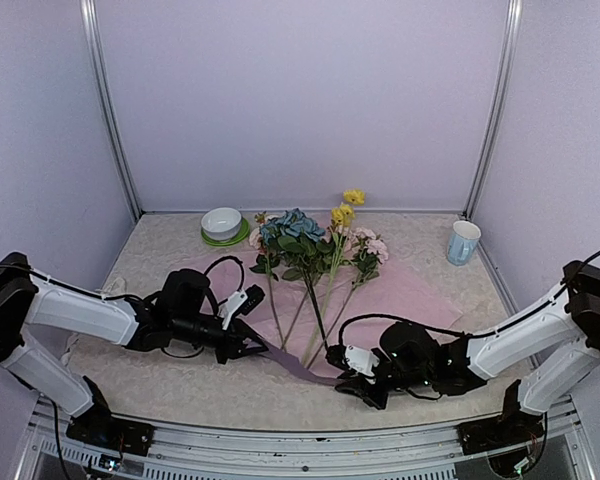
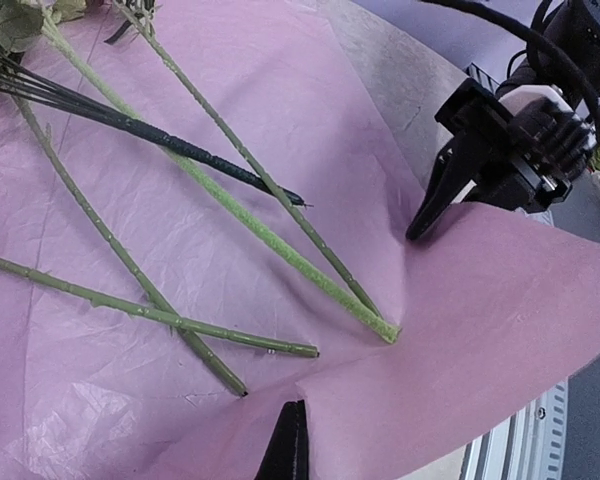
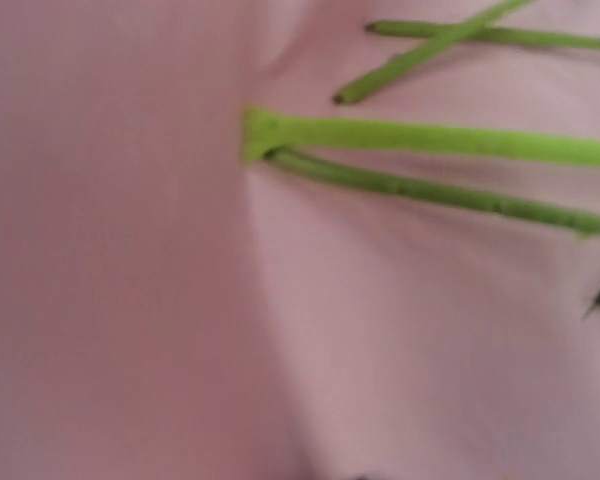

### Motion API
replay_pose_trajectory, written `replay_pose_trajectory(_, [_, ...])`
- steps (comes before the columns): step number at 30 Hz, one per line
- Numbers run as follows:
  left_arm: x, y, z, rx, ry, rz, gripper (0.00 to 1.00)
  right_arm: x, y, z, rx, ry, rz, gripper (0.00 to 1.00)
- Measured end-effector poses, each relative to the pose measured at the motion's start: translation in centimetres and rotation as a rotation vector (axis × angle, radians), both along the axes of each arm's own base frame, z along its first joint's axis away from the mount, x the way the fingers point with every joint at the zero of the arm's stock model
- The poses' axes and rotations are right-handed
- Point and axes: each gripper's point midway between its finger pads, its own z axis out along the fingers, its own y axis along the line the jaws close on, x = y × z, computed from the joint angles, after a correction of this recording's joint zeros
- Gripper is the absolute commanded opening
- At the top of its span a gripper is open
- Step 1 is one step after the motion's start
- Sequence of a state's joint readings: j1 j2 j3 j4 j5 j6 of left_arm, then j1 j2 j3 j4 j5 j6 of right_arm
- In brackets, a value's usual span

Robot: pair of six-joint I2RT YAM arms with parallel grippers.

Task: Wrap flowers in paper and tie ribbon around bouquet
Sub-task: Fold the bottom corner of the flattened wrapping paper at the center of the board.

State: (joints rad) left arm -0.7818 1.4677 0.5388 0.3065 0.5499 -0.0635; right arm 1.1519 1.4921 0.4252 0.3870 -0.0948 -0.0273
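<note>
Lilac paper (image 1: pixel 412 288) lies under the flowers (image 1: pixel 296 236); the left pincer (image 1: pixel 253 345) is clamped on its near edge, and the right pincer is closing on that edge too.

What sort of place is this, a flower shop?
Probably a robot test booth, not a shop: plain walls on metal posts enclose one table, two robot arms are bolted at its near edge, and the only goods are flowers on lilac paper, a bowl on a green plate and a cup.

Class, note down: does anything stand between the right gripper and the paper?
Nothing visible does: the right gripper sits right at the raised fold of the paper, near the stem ends of the flowers.
</note>
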Motion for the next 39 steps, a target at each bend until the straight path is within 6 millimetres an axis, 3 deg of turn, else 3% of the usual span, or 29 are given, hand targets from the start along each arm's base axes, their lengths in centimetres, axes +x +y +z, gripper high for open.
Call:
replay_pose_trajectory(9, [-1.1,0.6,0.5,-0.033,0.039,0.014,0.0,-0.6,-0.4,4.1,0.105,0.082,-0.032,0.0])
replay_pose_trajectory(14, [-2.9,0.2,0.0,-0.027,0.074,-0.023,0.0,-1.1,-2.0,3.4,0.075,0.337,-0.066,0.0])
replay_pose_trajectory(20, [-2.9,-0.3,0.1,-0.041,0.11,-0.016,0.0,-0.3,-3.4,3.8,0.092,0.585,-0.128,0.0])
replay_pose_trajectory(23, [-1.7,-1.1,-0.3,-0.029,0.122,0.001,0.0,1.2,-4.0,2.9,0.071,0.668,-0.18,0.0])
replay_pose_trajectory(29, [3.3,-1.1,-2.6,0.038,0.172,0.103,0.0,4.5,-4.0,1.7,0.033,0.734,-0.237,0.03])
replay_pose_trajectory(33, [4.6,-1.9,-3.5,0.066,0.183,0.107,0.0,5.7,-4.9,0.7,0.01,0.75,-0.282,0.08])
replay_pose_trajectory(37, [5.6,-1.6,-5.5,0.113,0.239,0.125,0.0,6.7,-6.8,-1.5,-0.051,0.779,-0.38,0.23])
replay_pose_trajectory(39, [5.8,-1.0,-6.1,0.136,0.261,0.137,0.0,7.1,-7.2,-1.6,-0.055,0.782,-0.405,0.31])
